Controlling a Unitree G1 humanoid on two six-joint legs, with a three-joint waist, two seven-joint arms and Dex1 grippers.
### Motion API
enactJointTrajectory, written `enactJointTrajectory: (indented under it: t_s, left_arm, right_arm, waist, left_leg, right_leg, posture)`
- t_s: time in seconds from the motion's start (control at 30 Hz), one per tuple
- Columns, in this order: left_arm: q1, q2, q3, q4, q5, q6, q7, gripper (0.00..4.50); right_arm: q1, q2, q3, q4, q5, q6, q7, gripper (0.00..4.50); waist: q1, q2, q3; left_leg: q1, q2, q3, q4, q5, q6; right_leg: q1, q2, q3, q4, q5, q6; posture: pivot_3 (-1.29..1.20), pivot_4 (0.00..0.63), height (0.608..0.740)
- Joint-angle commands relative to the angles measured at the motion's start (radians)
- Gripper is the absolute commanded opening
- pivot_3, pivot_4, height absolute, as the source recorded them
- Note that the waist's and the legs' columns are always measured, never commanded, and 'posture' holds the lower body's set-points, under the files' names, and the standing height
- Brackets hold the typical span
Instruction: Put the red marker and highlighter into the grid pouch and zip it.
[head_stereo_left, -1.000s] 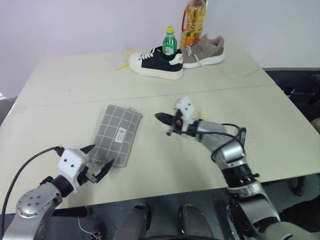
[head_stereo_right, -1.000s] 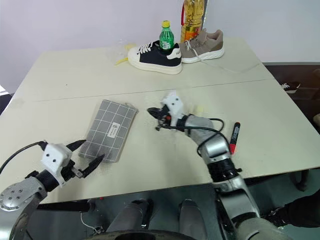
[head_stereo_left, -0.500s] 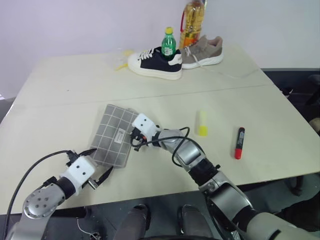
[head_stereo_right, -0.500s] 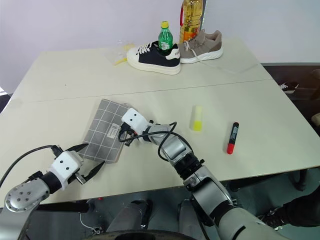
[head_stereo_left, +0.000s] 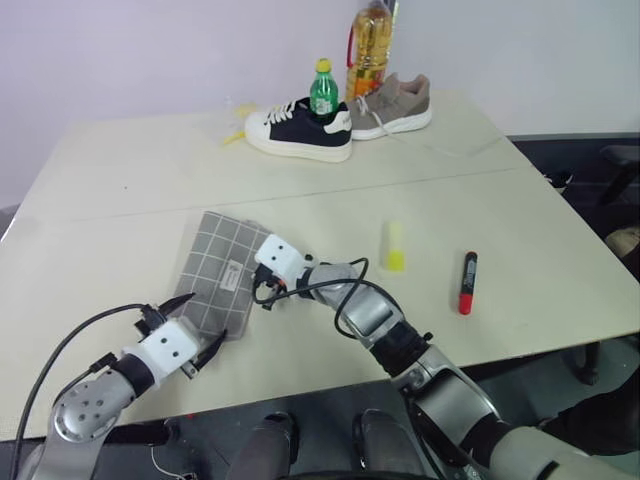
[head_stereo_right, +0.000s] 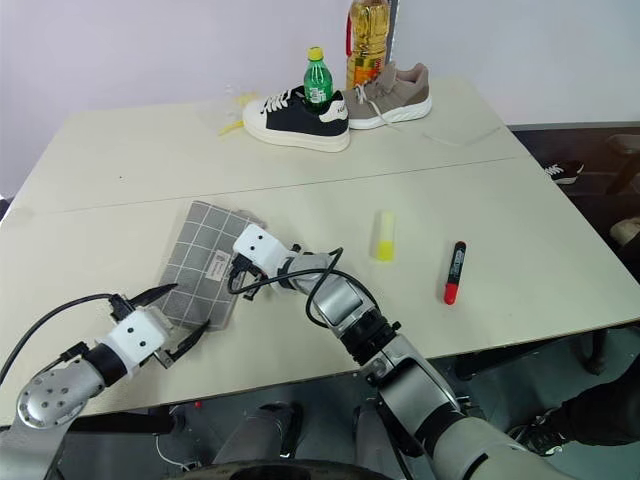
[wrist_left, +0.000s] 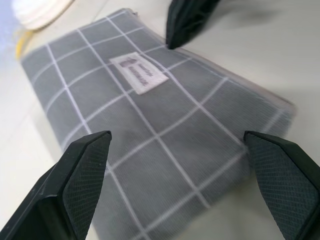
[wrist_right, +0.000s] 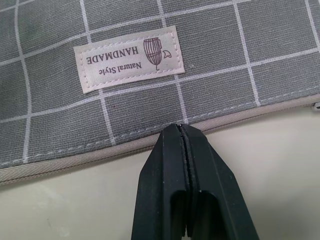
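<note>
Both arms reach low; right end effector (wrist_right: 182, 131) (shut) meets grid pouch (wrist_right: 210, 65).

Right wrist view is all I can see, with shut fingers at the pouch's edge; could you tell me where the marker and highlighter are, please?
Observer: Both lie on the table, outside the pouch. The highlighter is to the pouch's right and the marker is further right.
Operator: Thank you. What is the left gripper doing?
Observer: The left gripper is open at the pouch's near end, with one finger to either side of it. I cannot tell whether it touches.
Operator: Is anything else on the table?
Observer: A black shoe, a beige shoe, a green bottle and a yellow bottle stand at the far edge, well away from the pouch.
</note>
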Motion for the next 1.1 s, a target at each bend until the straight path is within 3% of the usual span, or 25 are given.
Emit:
enactJointTrajectory:
  t_s: [0.03,0.2,0.33,0.57,0.87,0.93,0.97,1.03,1.1]
  left_arm:
    - [0.061,0.029,0.019,-0.066,-0.073,0.030,-0.078,4.50]
    - [0.082,0.054,0.008,-0.105,-0.094,0.096,-0.116,4.50]
    - [-0.019,0.063,-0.044,-0.015,0.082,0.026,-0.026,4.50]
    - [-0.113,0.058,-0.084,0.090,0.215,-0.041,0.058,4.50]
    - [-0.148,0.057,-0.077,0.156,0.224,-0.097,0.105,4.50]
    - [-0.154,0.049,-0.076,0.166,0.203,-0.116,0.106,3.95]
    - [-0.157,0.045,-0.075,0.168,0.193,-0.121,0.106,3.25]
    - [-0.164,0.034,-0.066,0.169,0.174,-0.130,0.109,2.97]
    - [-0.165,0.026,-0.055,0.167,0.160,-0.133,0.114,2.29]
  right_arm:
    - [0.008,0.008,0.010,0.024,-0.013,0.023,0.009,0.03]
    - [0.007,0.015,0.010,0.029,-0.016,0.016,0.012,0.03]
    - [0.008,0.020,0.010,0.028,-0.019,0.012,0.015,0.03]
    - [0.008,0.022,0.007,0.024,-0.022,0.005,0.014,0.03]
    - [0.010,0.024,0.004,0.019,-0.021,0.000,0.015,0.03]
    - [0.011,0.024,0.005,0.016,-0.020,-0.006,0.018,0.00]
    - [0.011,0.024,0.005,0.015,-0.019,-0.009,0.020,0.00]
    - [0.013,0.024,0.002,0.007,-0.017,-0.018,0.020,0.00]
    - [0.016,0.025,-0.012,0.001,-0.011,-0.026,0.013,0.00]
  waist:
    - [-0.001,0.000,0.000]
    - [0.001,0.000,0.000]
    - [0.003,0.000,0.000]
    - [0.004,0.002,0.000]
    - [0.003,0.002,0.000]
    - [0.002,0.002,0.000]
    - [0.002,0.002,0.000]
    - [0.002,0.002,0.000]
    - [0.001,0.002,0.000]
  left_leg:
    - [0.000,0.000,0.000,0.000,0.000,0.000]
    - [0.000,0.004,0.002,0.000,-0.001,-0.001]
    - [0.001,0.005,0.002,0.000,-0.001,-0.001]
    - [0.001,0.005,0.002,0.000,-0.001,-0.001]
    - [0.002,0.007,0.002,0.000,-0.001,-0.001]
    - [0.002,0.007,0.002,0.000,-0.001,-0.001]
    - [0.002,0.007,0.002,0.000,-0.001,-0.001]
    - [0.002,0.007,0.002,0.000,-0.001,-0.001]
    - [0.002,0.008,0.002,0.000,-0.001,-0.001]
  right_leg:
    - [0.000,0.000,0.000,0.000,0.000,0.000]
    - [0.000,0.003,0.001,0.000,-0.001,-0.002]
    - [0.000,0.004,0.001,0.000,-0.001,-0.002]
    - [-0.001,0.005,0.001,0.000,0.000,-0.001]
    - [0.000,0.006,0.001,0.001,0.000,-0.002]
    - [0.000,0.006,0.001,0.001,0.000,-0.002]
    - [-0.001,0.006,0.001,0.001,0.000,-0.001]
    - [-0.001,0.007,0.001,0.001,0.000,-0.001]
    - [-0.001,0.007,0.001,0.001,0.000,-0.001]
  posture:
    - [0.00,0.150,0.740]
    - [0.00,0.150,0.740]
    - [0.00,0.150,0.740]
    - [0.00,0.150,0.740]
    - [0.00,0.150,0.740]
    - [0.00,0.150,0.740]
    - [0.00,0.150,0.740]
    - [0.00,0.150,0.740]
    - [0.00,0.150,0.740]
